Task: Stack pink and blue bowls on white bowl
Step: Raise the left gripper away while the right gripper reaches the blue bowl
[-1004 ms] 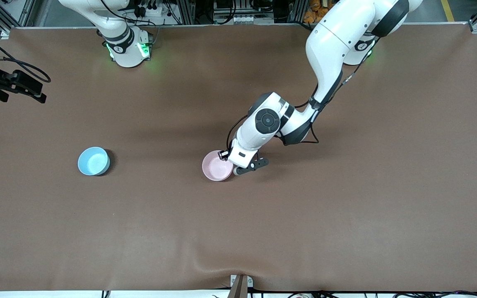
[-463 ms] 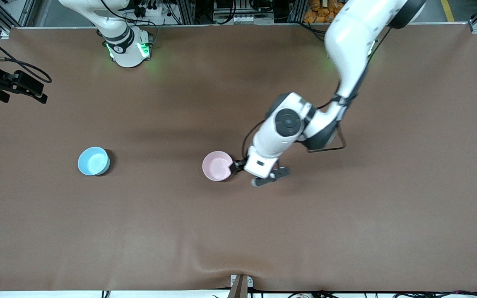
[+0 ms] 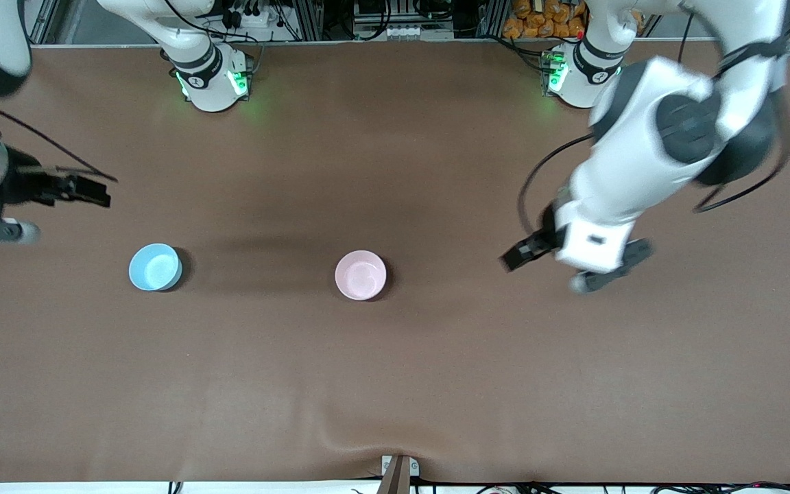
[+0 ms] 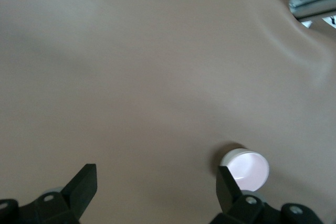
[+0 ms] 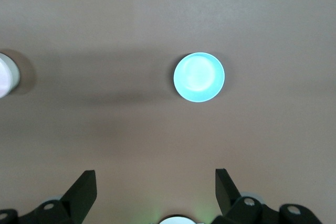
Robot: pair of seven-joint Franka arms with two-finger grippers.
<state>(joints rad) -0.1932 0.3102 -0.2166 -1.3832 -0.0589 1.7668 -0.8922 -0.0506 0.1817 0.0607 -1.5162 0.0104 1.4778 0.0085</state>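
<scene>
A pink bowl (image 3: pixel 361 274) sat nested on a white bowl (image 4: pixel 231 157) at the centre of the front view, and a blue bowl (image 3: pixel 155 267) stood well apart at centre left on the brown surface (image 3: pixel 395 384). The left gripper (image 3: pixel 551 264) hung open at centre right, the right gripper (image 3: pixel 45 206) open at the left edge. The blue bowl looked light, stiff, smooth plastic, probably best pinched across its thin rim.
</scene>
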